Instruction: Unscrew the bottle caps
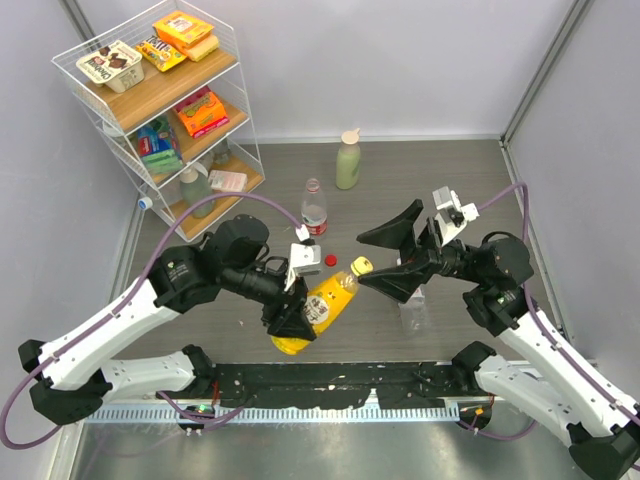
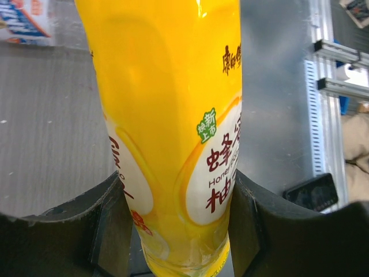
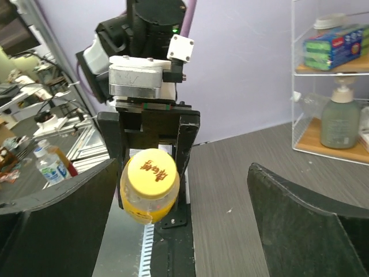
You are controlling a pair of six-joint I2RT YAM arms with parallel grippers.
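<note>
Top view: the left tool (image 1: 303,318) pinches the tilted yellow bottle (image 1: 325,305) low on its body, while the right tool (image 1: 364,259) stands spread on either side of the yellow cap (image 1: 361,266), which sits on the bottle's neck. A red cap (image 1: 331,260) lies loose on the desk (image 1: 400,170) just beside it (a clear bottle (image 1: 314,212) behind has no cap on). Left wrist: both fingers (image 2: 109,225) press against the bottle's label. Right wrist: the yellow cap faces the camera between wide-apart fingers (image 3: 305,225), neither touching it.
</note>
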